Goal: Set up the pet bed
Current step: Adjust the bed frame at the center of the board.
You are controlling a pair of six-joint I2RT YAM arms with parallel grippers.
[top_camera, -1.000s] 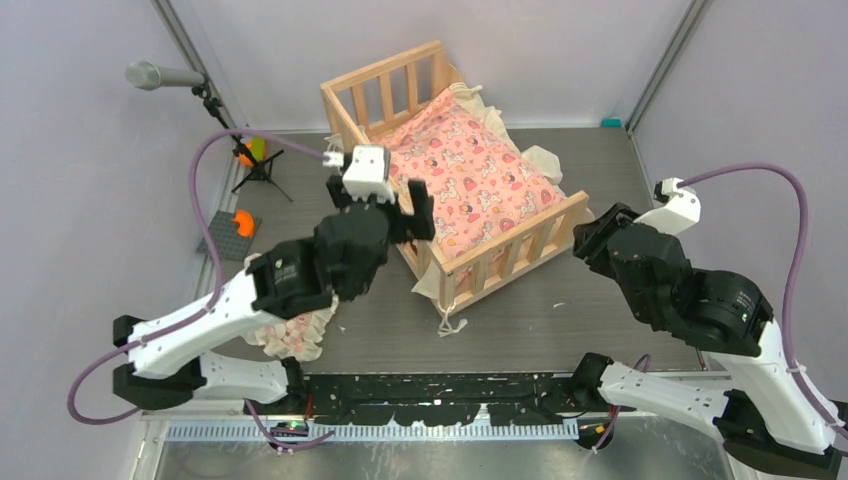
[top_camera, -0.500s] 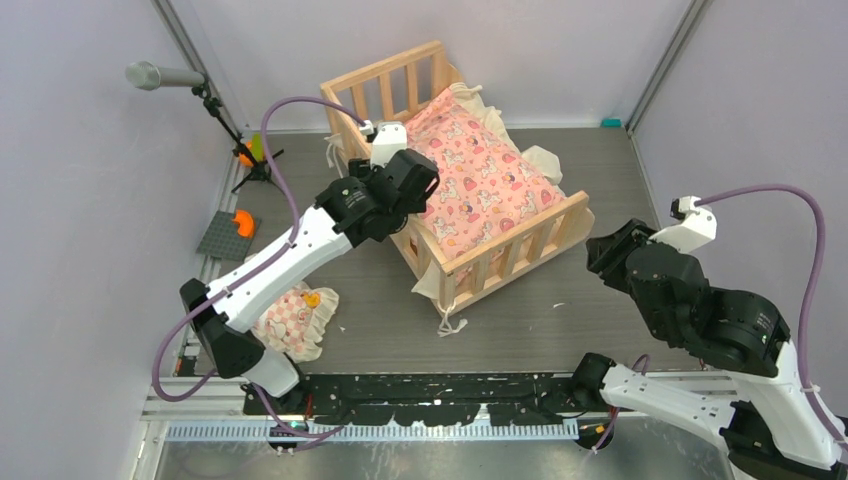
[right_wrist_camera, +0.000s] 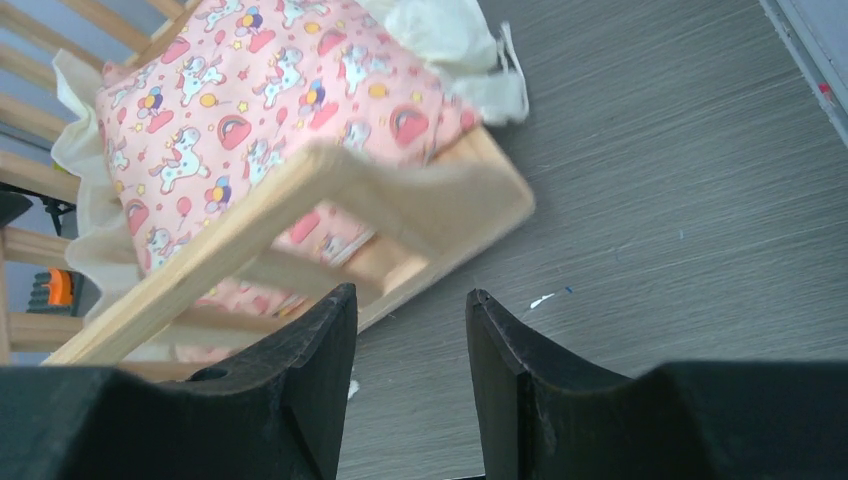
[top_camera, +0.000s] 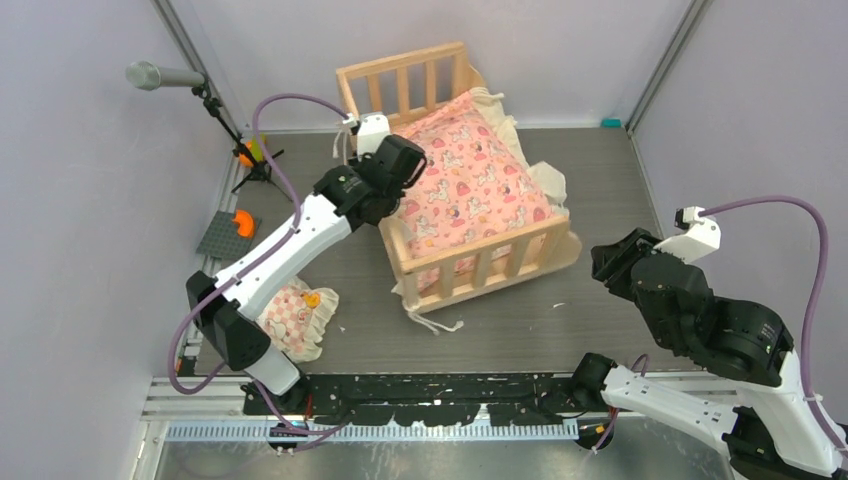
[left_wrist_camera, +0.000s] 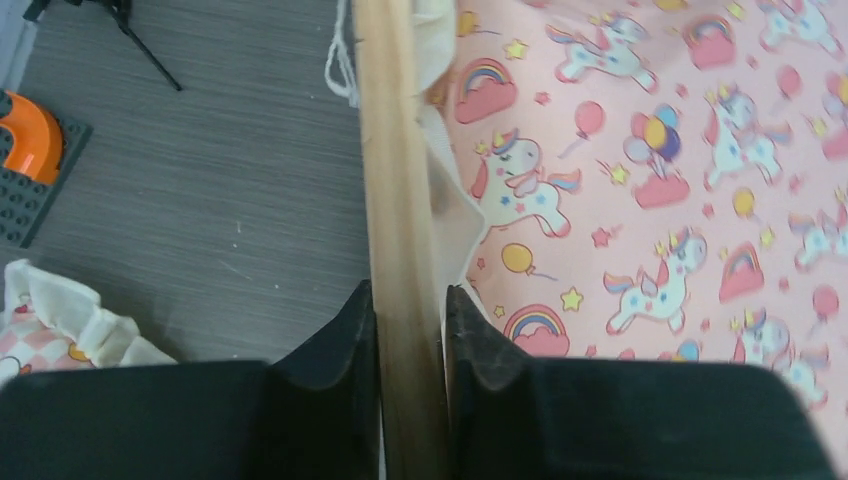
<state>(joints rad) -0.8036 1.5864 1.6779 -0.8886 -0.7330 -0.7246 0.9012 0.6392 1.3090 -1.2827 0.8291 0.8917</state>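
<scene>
Pet bed (top_camera: 482, 246) sits on the grey worktop (top_camera: 600, 170), centre-back, near the rear wall and turned at a slight angle. Pale wood frame with slatted railings. Pink unicorn-print cushion (top_camera: 465, 185) lies inside it; the cream frill spills over the right side and the near-left corner, and a tie string trails on the worktop by that corner.

Left arm reaches across to the bed's left side. Left gripper (left_wrist_camera: 410, 300) is closed on the side rail (left_wrist_camera: 398, 180), one finger (left_wrist_camera: 345, 340) on the outside and the other on the cushion side, both touching wood.

Right gripper (right_wrist_camera: 410, 300) is open and holds nothing, with bare worktop showing through the gap. It hangs right of the bed's near-right corner, apart from it.

Small frilled pillow (top_camera: 295, 320) lies at the front left by the left arm's base, well apart from the bed. Microphone (top_camera: 160, 75) on a stand stands far left, with an orange piece on a dark brick plate (top_camera: 232, 228) on the worktop below it.
</scene>
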